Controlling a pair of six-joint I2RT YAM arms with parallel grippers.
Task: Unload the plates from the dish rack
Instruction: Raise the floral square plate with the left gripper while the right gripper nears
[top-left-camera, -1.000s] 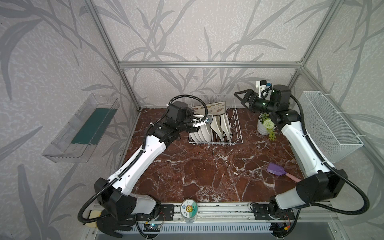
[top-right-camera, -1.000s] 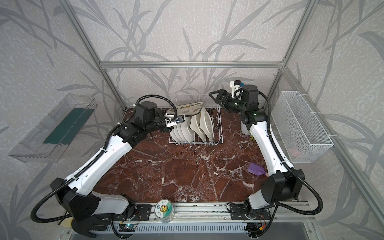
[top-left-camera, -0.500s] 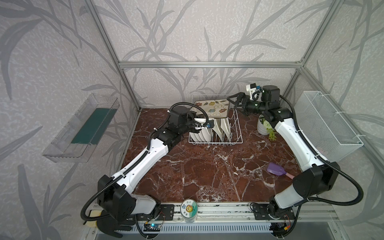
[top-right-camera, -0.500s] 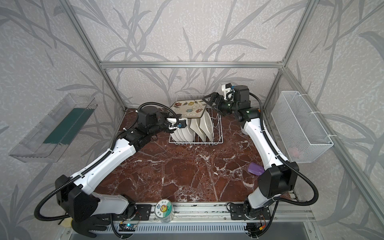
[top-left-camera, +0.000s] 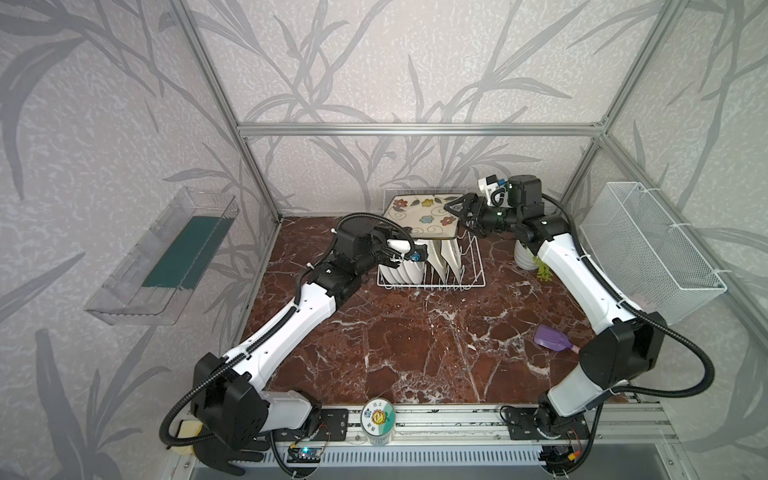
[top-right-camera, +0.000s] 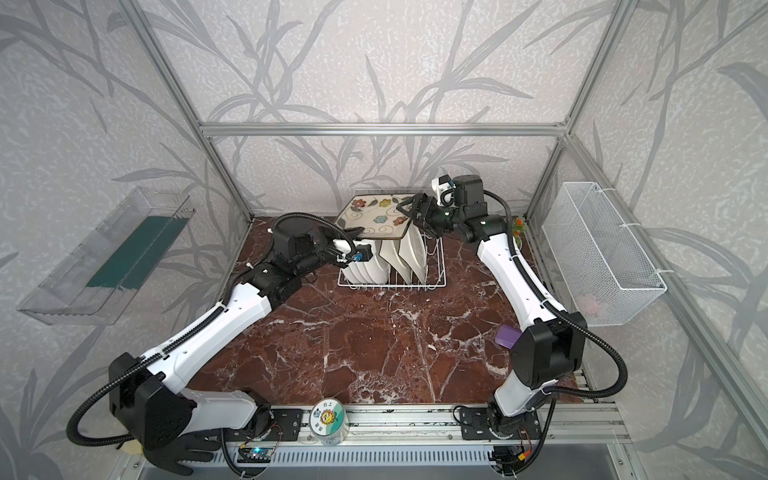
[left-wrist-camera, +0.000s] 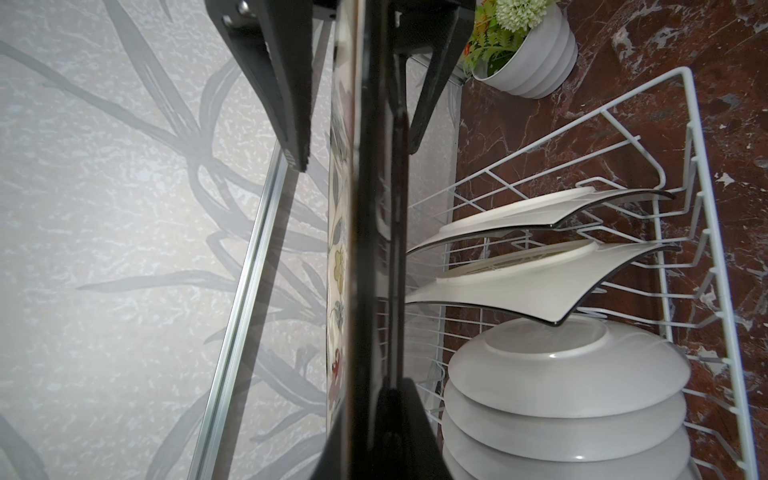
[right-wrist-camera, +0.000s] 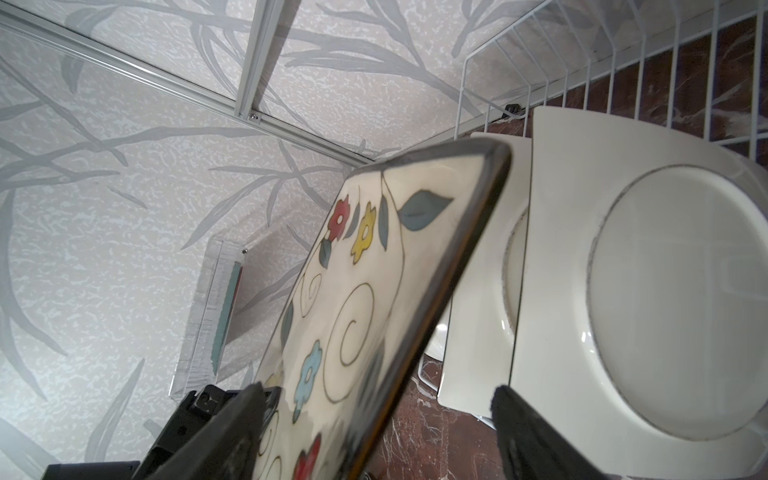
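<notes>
On the far left wall hangs a clear plastic tray (top-left-camera: 166, 257), well apart from the work. Moving right, we see the left gripper (top-left-camera: 392, 232) clamped narrow on the near-left edge of a square cream plate with painted flowers and a dark rim (top-left-camera: 422, 216). It holds the plate roughly level above the far end of the white wire dish rack (top-left-camera: 478, 266), which stands on the red-brown marble counter (top-left-camera: 415, 332). In the rack below, round white plates (top-left-camera: 399, 270) fill the left side. Two square cream plates (top-left-camera: 446, 257) lean to their right.

At the floral plate's right corner, the right gripper (top-left-camera: 459, 215) has its jaws standing wide, one above and one below the rim, gripping nothing. A white mesh basket (top-left-camera: 648, 249) hangs further right.

We judge this to be a handover, and a risky one. The floral plate hangs from one thin glazed edge. A crooked bite on the corner could twist it out of the left gripper. If the left lets go early, the plate would drop onto the crockery below. The lower right jaw sits well above the rack's wires and is unlikely to snag them.
</notes>
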